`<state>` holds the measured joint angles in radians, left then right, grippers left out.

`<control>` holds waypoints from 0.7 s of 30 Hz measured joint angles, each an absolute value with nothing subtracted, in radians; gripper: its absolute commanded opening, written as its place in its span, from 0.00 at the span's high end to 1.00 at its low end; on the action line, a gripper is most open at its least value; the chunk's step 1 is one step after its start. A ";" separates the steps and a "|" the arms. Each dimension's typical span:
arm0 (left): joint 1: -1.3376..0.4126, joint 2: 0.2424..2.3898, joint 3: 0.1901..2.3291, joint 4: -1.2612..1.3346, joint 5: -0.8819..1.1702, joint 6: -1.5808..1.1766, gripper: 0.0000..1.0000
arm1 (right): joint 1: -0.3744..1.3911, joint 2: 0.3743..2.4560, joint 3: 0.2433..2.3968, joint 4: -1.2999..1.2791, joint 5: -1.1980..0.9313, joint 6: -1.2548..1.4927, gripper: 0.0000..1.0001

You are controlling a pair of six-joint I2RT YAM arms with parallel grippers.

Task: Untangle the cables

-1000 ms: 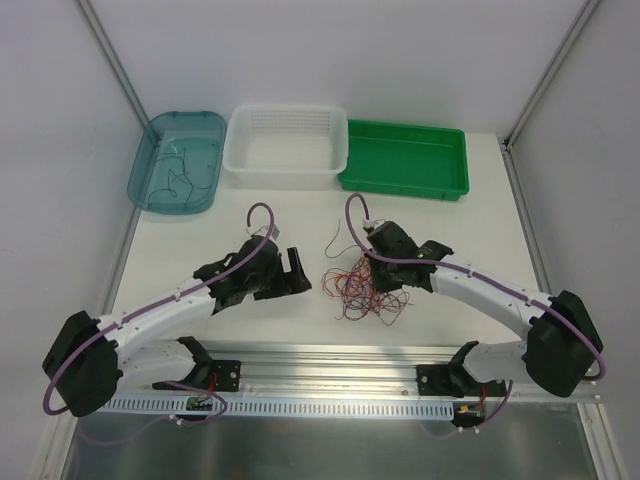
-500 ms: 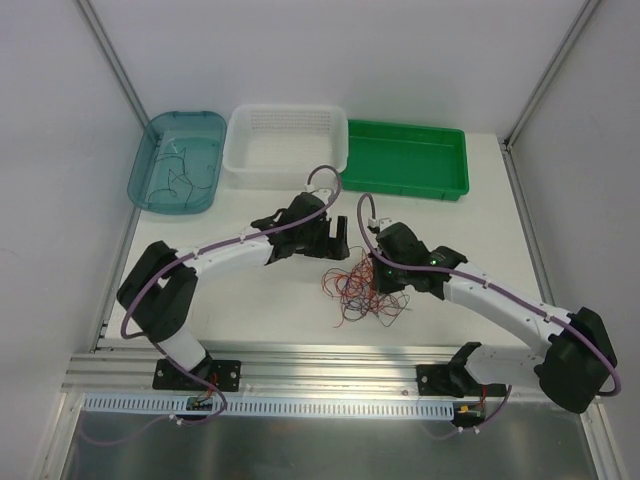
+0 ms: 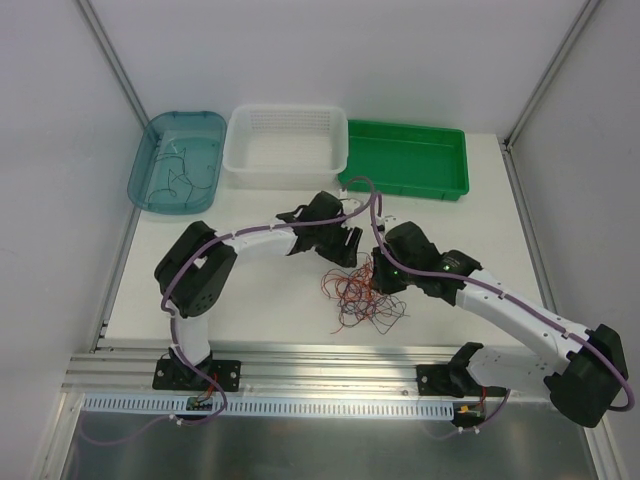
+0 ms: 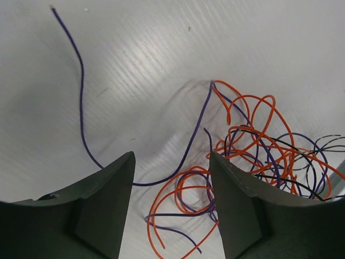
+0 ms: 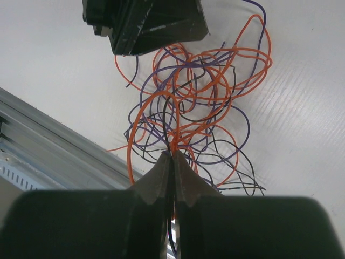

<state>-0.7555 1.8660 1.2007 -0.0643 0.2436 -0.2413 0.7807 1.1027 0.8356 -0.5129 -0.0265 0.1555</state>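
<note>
Thin wiry cables (image 3: pixel 365 295) in orange, purple and black lie in one loose knot on the white table (image 3: pixel 250 300), just ahead of the arms' bases and between the two grippers. We see the right gripper (image 5: pixel 172 156) over the knot's near-right side, its jaws pressed together on a few orange and black strands that run straight into its tip. Just beyond, the left gripper (image 4: pixel 171 162) hangs at the knot's far-left edge, jaws apart and holding nothing. The knot itself has no clear long axis, but one free purple strand (image 4: pixel 81 108) leaves it, crosses the gap between the left jaws and runs away from them. Farthest off stand a translucent teal tub (image 3: pixel 150 150), a white slotted basket (image 3: pixel 240 165) and a green tray (image 3: pixel 400 160).
</note>
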 measured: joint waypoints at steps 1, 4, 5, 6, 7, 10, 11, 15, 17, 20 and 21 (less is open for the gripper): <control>-0.759 1.872 1.201 -0.064 0.262 -0.234 0.42 | 0.781 1.103 0.836 -0.513 -0.027 0.155 0.96; -0.773 1.884 1.204 -0.064 0.300 -0.220 0.51 | 0.781 1.103 0.836 -0.513 -0.030 0.156 0.96; -0.774 1.886 1.204 -0.064 0.307 -0.219 0.58 | 0.781 1.103 0.836 -0.513 -0.031 0.156 0.96; -0.779 1.891 1.204 -0.064 0.312 -0.219 0.64 | 0.781 1.103 0.836 -0.513 -0.032 0.156 0.96; -0.780 1.896 1.204 -0.063 0.313 -0.219 0.80 | 0.781 1.104 0.836 -0.513 -0.033 0.157 0.96; -0.785 1.907 1.204 -0.062 0.300 -0.221 1.00 | 0.780 1.106 0.836 -0.513 -0.033 0.157 0.96; -0.785 1.907 1.204 -0.063 0.282 -0.218 1.00 | 0.780 1.106 0.836 -0.514 -0.032 0.157 0.96; -0.759 1.877 1.176 -0.050 0.186 -0.249 1.00 | 0.776 1.098 0.836 -0.532 0.000 0.157 0.97; -0.703 1.811 1.117 -0.050 0.147 -0.291 1.00 | 0.763 1.079 0.836 -0.546 0.027 0.156 0.98; -0.543 1.660 1.013 -0.066 0.112 -0.383 1.00 | 0.719 1.026 0.836 -0.575 0.077 0.155 0.98; -0.460 1.586 0.975 -0.077 0.099 -0.415 1.00 | 0.694 1.004 0.836 -0.588 0.096 0.155 0.98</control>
<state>-0.4603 1.5860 0.9749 -0.0772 0.0986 -0.4152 0.6945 1.0042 0.8356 -0.5880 0.0963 0.1551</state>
